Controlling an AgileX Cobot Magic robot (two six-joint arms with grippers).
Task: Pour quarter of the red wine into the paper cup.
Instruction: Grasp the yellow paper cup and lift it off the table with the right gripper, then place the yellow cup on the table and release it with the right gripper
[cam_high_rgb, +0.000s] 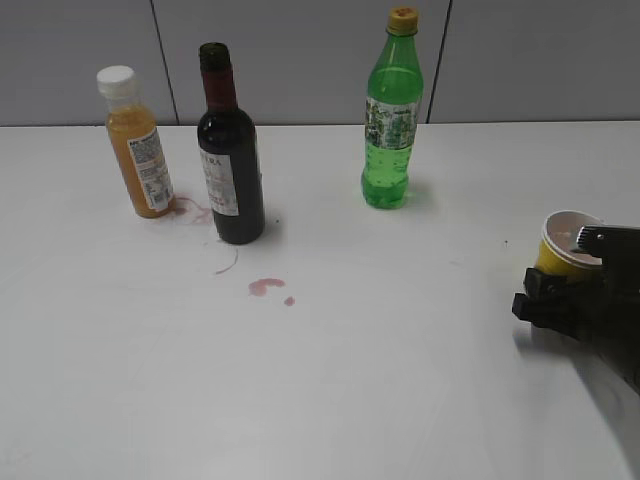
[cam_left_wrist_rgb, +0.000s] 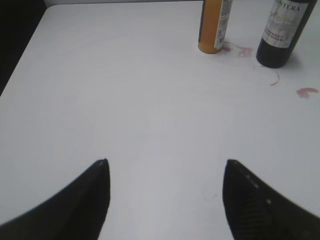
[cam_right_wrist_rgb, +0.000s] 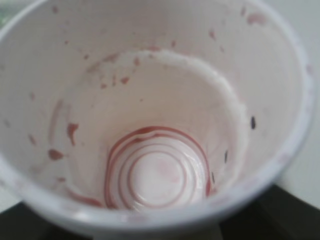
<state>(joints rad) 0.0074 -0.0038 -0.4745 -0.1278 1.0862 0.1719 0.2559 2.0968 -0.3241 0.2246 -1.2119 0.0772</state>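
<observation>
The red wine bottle stands upright and uncapped at the back left of the white table. Its lower part shows in the left wrist view. The yellow paper cup is at the far right, upright, gripped by my right gripper. In the right wrist view the cup's white inside fills the frame, stained pink with red rings at the bottom, and hides the jaws. My left gripper is open and empty above bare table, well short of the bottles.
An orange juice bottle with a white cap stands left of the wine. A green soda bottle stands at the back centre. Red spill marks lie in front of the wine bottle and beside the juice.
</observation>
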